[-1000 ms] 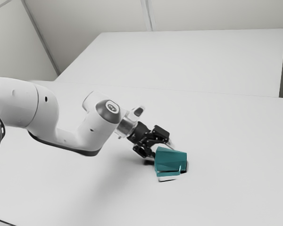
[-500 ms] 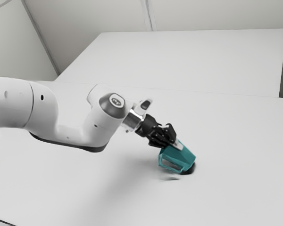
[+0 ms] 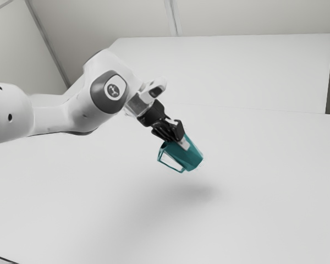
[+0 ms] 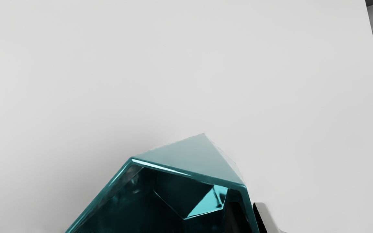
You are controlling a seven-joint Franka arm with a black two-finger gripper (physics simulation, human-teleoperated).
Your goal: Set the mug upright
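Mug (image 3: 191, 156) higher (wall (image 4: 252, 212) between jaws)

Rounded white arm (image 3: 80, 114), grey cap (image 3: 100, 96)

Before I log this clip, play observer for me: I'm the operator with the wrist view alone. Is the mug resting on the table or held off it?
Observer: Held off it. In the exterior view the claw has the mug up above the table, its shadow set apart below.
Operator: I can't find the handle from here. Which side is it on?
Observer: The handle juts out on the side facing the exterior view's left and downward.
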